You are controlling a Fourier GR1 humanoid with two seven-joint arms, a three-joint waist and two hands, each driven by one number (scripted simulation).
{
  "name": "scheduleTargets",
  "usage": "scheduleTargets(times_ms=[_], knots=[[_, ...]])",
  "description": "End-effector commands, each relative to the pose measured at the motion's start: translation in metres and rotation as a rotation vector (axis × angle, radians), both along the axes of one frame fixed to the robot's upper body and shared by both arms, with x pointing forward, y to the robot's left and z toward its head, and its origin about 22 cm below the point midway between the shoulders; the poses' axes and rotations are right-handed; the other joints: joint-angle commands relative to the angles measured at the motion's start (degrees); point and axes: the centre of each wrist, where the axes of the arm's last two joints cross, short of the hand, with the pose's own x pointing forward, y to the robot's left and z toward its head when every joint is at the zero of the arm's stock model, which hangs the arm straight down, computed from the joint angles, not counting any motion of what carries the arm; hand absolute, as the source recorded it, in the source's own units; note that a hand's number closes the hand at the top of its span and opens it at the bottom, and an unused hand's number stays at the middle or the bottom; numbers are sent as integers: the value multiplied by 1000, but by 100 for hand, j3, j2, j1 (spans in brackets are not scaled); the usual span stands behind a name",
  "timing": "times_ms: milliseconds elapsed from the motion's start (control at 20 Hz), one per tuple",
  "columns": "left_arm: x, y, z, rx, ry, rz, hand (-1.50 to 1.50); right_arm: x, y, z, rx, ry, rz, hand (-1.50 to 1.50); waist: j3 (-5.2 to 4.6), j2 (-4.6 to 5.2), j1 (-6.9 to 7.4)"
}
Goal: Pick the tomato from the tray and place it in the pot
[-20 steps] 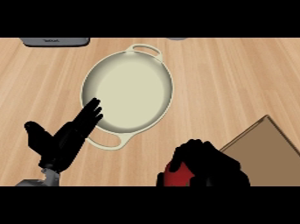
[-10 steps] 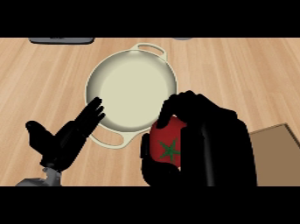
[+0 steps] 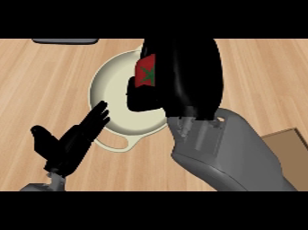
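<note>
Over the cream pot [image 3: 116, 96], the right hand [image 3: 182, 72] was seen clenched round the tomato [image 3: 146, 72], of which only a red strip with its green star-shaped calyx was left uncovered on the hand's left side. The rest of the fruit was hidden by the black fingers and palm. Much of the pot's right half and its far handle were covered by the hand and the grey forearm, so only the left part of the pale interior, the rim and the near handle could be made out. Whether the tomato touched the pot's bottom could not be told.

At the lower left, the left hand [image 3: 70, 143] was shown open, fingers straight and pointing toward the pot's rim, just beside it. A corner of the brown tray [image 3: 295, 143] was cut off by the right edge and partly masked by the forearm. A dark object [image 3: 64, 41] at the top left was cropped, and its nature could not be determined. The wooden tabletop [image 3: 30, 85] filled the remainder.

Compared with half a second before, the tomato had been carried from beside the pot's near right rim to a place above its interior, and more of it had been covered. The left hand had not been moved.
</note>
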Motion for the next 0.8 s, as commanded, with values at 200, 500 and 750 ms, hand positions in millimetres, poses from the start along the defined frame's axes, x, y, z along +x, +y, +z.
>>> scheduleTargets(times_ms=[200, 500, 750], knots=[[6, -17, -2, -5, 7, -5, 0, 72, 34, -22, 16, 88, -58, 150, 2, 41, 78], [12, -9, 1, -1, -4, -38, 0, 114, 36, -37, 53, 91, -54, 150, 0, 76, 183], [19, -12, 5, -1, -12, -38, 0, 128, 38, -49, 124, 63, -27, 150, -2, 129, 340]])
